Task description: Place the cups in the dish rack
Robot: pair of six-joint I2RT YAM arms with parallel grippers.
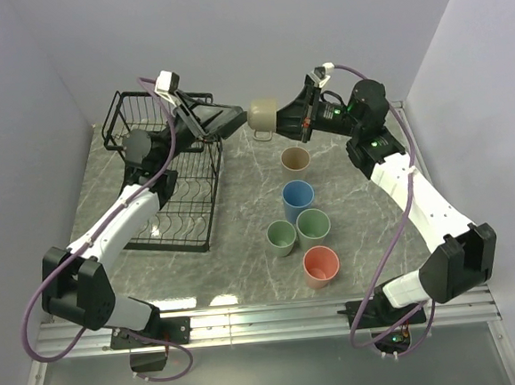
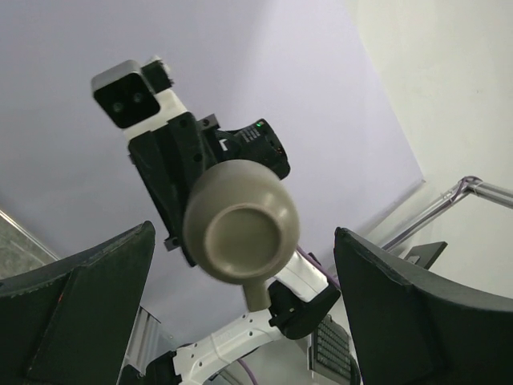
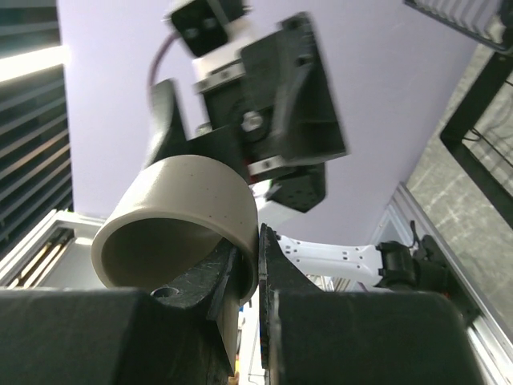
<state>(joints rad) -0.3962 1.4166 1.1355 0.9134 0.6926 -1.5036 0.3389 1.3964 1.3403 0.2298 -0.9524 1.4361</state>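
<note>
Five tumblers (image 1: 298, 200) crowd table (image 1: 246, 269) centre-right; bare strip between them and dish rack (image 1: 188, 217).

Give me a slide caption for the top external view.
Right gripper holds a small beige plastic mug sideways in mid-air, facing the open left gripper, near the black wire dish rack.

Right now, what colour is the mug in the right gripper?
Beige mug, clearest from the left wrist.
</note>
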